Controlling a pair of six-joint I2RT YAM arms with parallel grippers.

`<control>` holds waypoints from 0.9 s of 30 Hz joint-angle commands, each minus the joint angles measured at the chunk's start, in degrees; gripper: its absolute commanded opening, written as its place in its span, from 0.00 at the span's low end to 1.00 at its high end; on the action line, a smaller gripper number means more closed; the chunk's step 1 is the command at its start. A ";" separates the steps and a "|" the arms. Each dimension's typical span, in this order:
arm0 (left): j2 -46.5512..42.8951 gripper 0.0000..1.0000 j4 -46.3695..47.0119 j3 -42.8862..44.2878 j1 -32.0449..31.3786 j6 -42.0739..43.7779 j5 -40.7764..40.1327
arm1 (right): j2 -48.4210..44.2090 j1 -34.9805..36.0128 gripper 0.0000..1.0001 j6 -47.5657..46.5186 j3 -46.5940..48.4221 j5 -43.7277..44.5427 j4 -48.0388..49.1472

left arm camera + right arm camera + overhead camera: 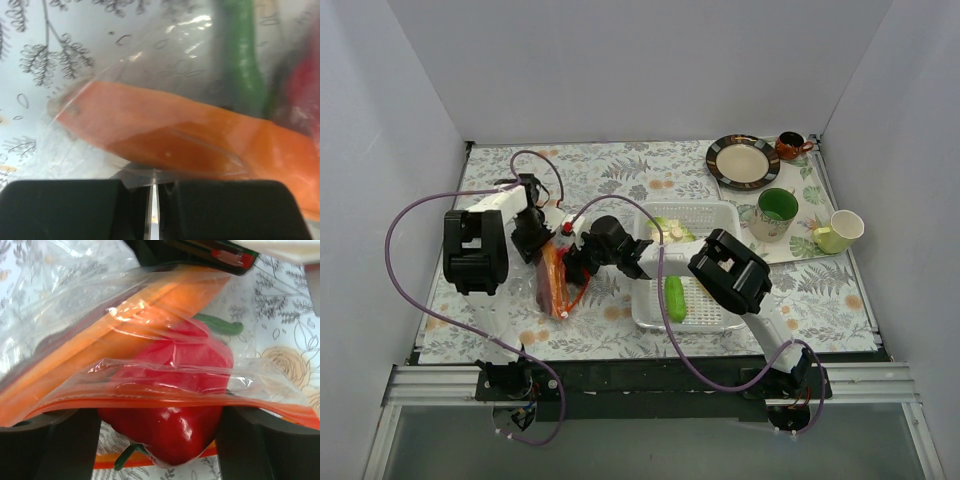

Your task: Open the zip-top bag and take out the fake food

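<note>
Left wrist alone shows left end effector pinched together on zip-top bag film; right wrist shows right end effector closing on one red pepper. Bag on table beside tray, one green chili inside.

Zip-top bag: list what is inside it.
Inside the zip-top bag show a red pepper, a long orange piece and a dark green chili. Whatever lies beneath them is covered.
</note>
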 commanded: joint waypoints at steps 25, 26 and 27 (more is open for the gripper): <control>4.90 0.00 10.31 -5.72 8.97 -0.37 10.27 | -47.26 -6.75 0.05 8.51 -25.59 42.08 -26.44; 4.90 0.00 10.66 -5.98 8.88 -0.37 10.27 | -47.00 -8.09 0.08 9.22 -25.68 42.88 -28.45; 4.90 0.00 10.92 -5.98 8.88 -0.37 10.27 | -46.47 -9.06 0.15 9.66 -25.68 43.93 -31.00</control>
